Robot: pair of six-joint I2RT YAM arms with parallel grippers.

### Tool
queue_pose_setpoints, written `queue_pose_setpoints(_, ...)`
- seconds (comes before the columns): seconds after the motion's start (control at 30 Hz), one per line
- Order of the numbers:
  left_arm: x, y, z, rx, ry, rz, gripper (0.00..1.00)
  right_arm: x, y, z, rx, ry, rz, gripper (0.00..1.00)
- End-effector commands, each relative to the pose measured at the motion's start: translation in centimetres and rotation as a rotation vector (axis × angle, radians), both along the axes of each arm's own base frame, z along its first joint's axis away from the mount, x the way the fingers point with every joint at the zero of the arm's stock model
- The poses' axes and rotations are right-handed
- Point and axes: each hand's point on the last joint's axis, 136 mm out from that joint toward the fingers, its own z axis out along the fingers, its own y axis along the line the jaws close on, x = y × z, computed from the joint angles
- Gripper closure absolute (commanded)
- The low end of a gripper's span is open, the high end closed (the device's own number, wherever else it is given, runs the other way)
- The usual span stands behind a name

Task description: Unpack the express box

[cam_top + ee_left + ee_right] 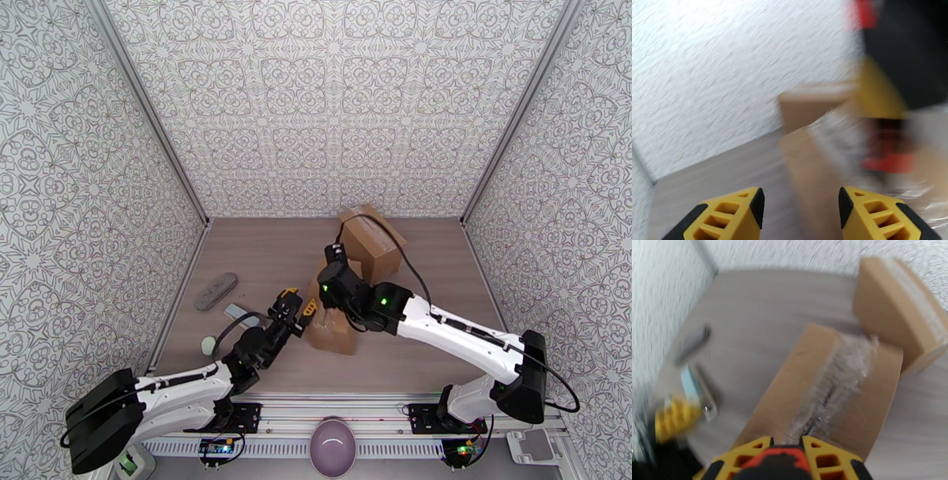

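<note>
Top external view, starting at the left of the surface [261,253]: a grey oblong piece [216,291], a flat bluish strip [237,311] just beside it, and a small pale round thing [209,344] nearer the arms, all loose and apart from the box.

Moving in, the left gripper [800,209] hangs just beside the box's left end, its fingers [730,215] about half spread with nothing between them.

Centre now: the box [790,382], plain cardboard, lies on the surface in front of the arms. A wrinkled clear tape seam [837,390] runs along its top, and a dark slit shows in it. The right gripper [784,445] sits at one end of that seam, fingers pinched on a red tool [780,459], a cutter by the look of it.

I judge the box light and fairly stiff but apt to skid on the smooth surface, so it wants steadying by a side wall or flap edge; the tape is slick, a poor hold.

A purple bowl [336,446] waits at the near edge between the arm bases.

Further right and behind, a second box [892,307] lies close, touching or nearly so, I can't tell which, and it could crowd the flaps.
</note>
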Motion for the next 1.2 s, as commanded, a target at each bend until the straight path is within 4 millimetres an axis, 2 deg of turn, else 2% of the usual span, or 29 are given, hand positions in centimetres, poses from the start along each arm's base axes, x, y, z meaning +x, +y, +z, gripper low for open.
queue_pose_setpoints(0.0, 0.5, -0.1, -1.6, 0.062, 0.034, 0.034, 0.44, -2.0, 0.0, 0.1, 0.003, 0.064, 0.054, 1.0)
queue_pose_setpoints(0.17, -0.1, -1.0, -1.5, 0.065, 0.007, 0.012, 0.43, -0.9, -0.8, 0.8, 0.022, 0.044, 0.0, 1.0)
queue_pose_setpoints(0.4, -1.2, -0.4, -0.6, 0.076, -0.022, -0.012, 0.38, 0.7, 0.1, 2.1, 0.002, -0.014, 0.049, 1.0)
queue_pose_setpoints(0.6, -2.8, -1.0, -0.4, 0.101, -0.022, -0.088, 0.34, 2.9, 0.7, 3.8, -0.009, -0.06, 0.069, 1.0)
queue_pose_setpoints(0.93, -4.7, -3.3, -0.4, 0.146, -0.037, -0.169, 0.33, 4.6, 2.9, 4.5, 0.062, -0.086, 0.131, 1.0)
queue_pose_setpoints(1.17, -4.8, -5.4, -1.1, 0.18, -0.041, -0.221, 0.29, 6.0, 2.2, 4.9, 0.089, -0.088, 0.105, 1.0)
